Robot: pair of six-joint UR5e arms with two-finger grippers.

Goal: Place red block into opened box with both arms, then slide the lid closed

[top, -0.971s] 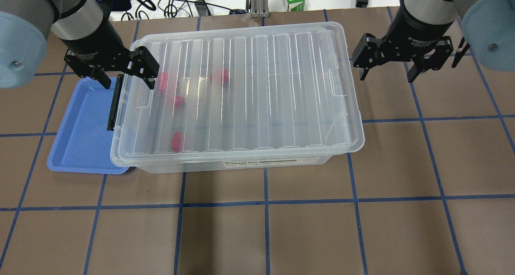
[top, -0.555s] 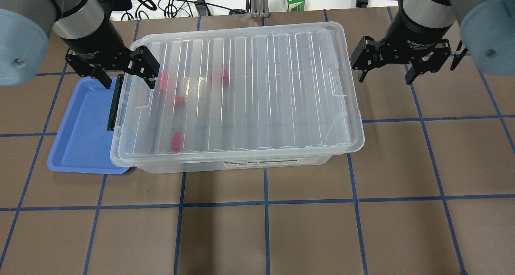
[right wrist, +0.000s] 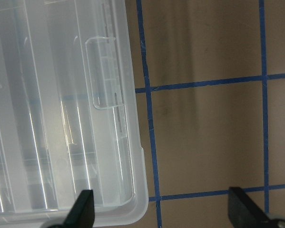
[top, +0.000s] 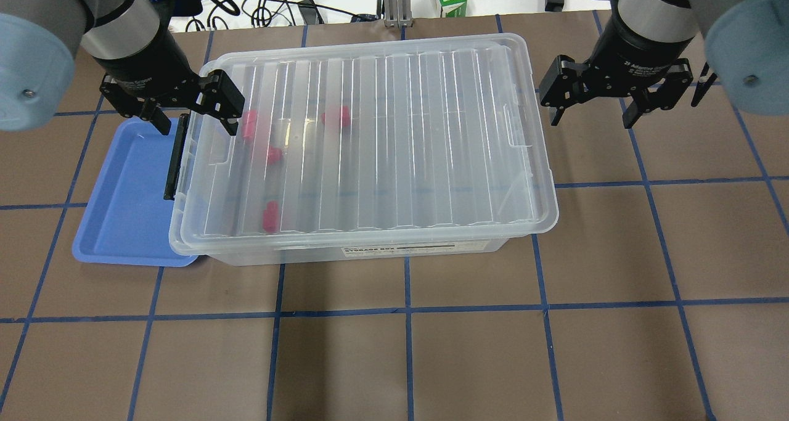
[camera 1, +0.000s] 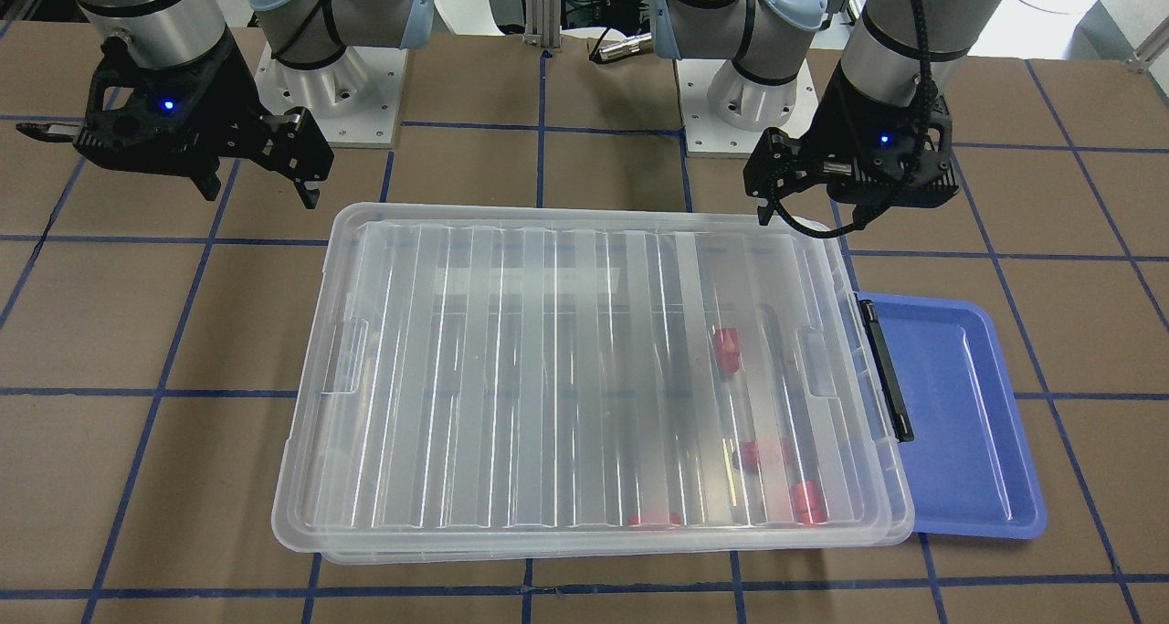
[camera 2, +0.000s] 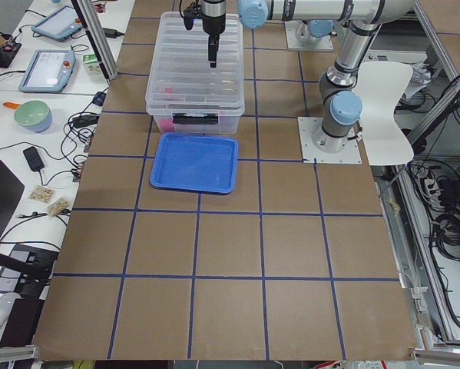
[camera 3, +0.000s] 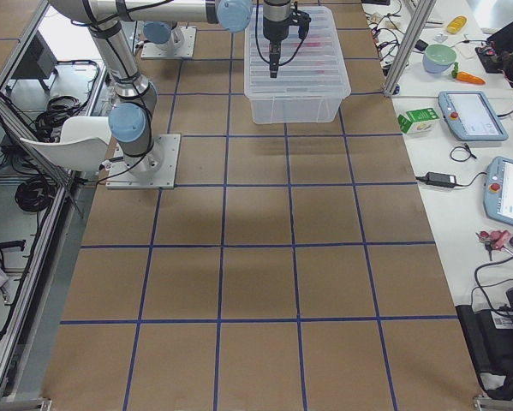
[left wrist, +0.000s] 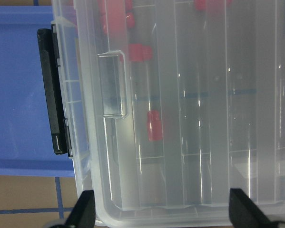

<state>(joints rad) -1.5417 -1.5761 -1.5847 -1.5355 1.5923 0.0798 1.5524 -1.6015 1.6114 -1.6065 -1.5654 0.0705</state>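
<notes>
Four red blocks (top: 269, 216) lie in the box (top: 370, 252), lid (top: 394, 137) seemingly fully closed; left gripper (top: 196, 127), right gripper (top: 590, 120): jaws apart.

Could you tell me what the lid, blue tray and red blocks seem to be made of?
Lid: likely translucent glossy plastic; contents show blurred through it. Blue tray: probably moulded plastic, smooth sheen. Red blocks: seemingly hard plastic; finish unclear under lid.
</notes>
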